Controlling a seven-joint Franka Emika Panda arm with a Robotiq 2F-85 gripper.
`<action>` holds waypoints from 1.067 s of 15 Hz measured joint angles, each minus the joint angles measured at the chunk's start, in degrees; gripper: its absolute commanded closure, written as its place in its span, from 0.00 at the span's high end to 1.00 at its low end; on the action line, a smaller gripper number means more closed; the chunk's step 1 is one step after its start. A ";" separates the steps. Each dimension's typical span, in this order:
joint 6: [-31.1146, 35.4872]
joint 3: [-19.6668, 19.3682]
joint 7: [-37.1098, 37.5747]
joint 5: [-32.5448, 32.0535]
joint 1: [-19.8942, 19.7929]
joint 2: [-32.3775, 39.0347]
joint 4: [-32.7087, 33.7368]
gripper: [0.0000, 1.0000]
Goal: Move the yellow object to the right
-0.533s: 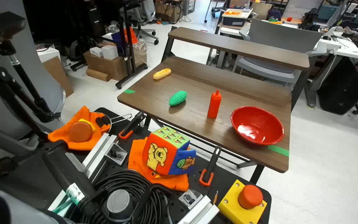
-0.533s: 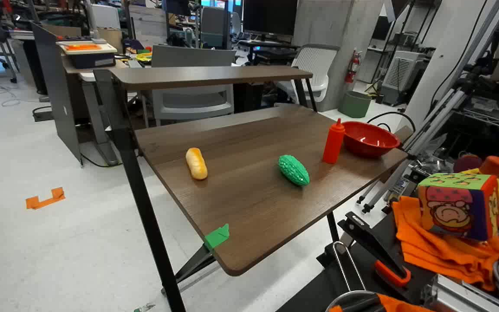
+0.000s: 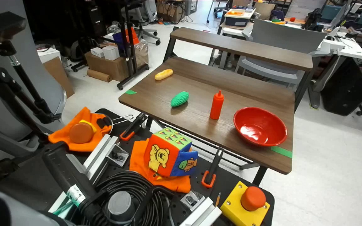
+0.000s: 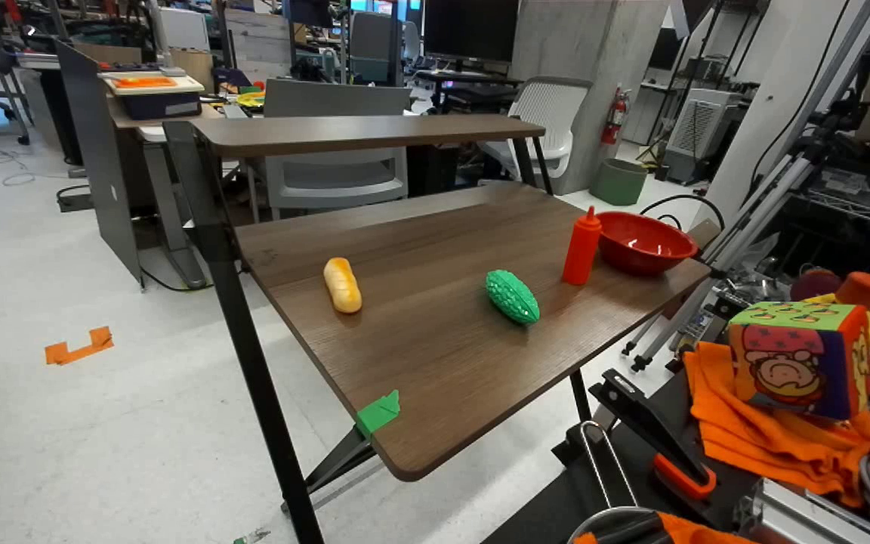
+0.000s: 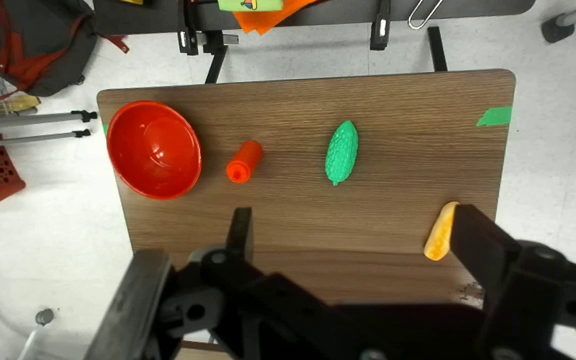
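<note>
Though the wrist view shows it partly masked, the yellow roll (image 4: 343,285), probably toy bread, lies on the table (image 4: 420,363), the gripper (image 5: 353,220) spread wide.

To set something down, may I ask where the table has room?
Bare wood lies between the yellow object, green lump and green tape, and from the lump toward the shelf. It's crowded where the red bottle stands beside the red bowl.

Small, elongated yellow roll (image 4: 343,285), rounded ends, orange patches on top, lying flat on the desk (image 4: 435,363), near its left short edge in both exterior views, closer to the far corner, roughly along that edge, partly covered in the wrist view
</note>
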 measured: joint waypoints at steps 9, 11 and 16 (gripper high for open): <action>13.08 -0.81 7.27 6.22 1.55 18.24 3.08 1.00; 17.54 -1.64 9.46 6.41 2.24 24.80 5.44 1.00; 20.40 -5.12 12.30 6.39 6.24 39.55 14.71 1.00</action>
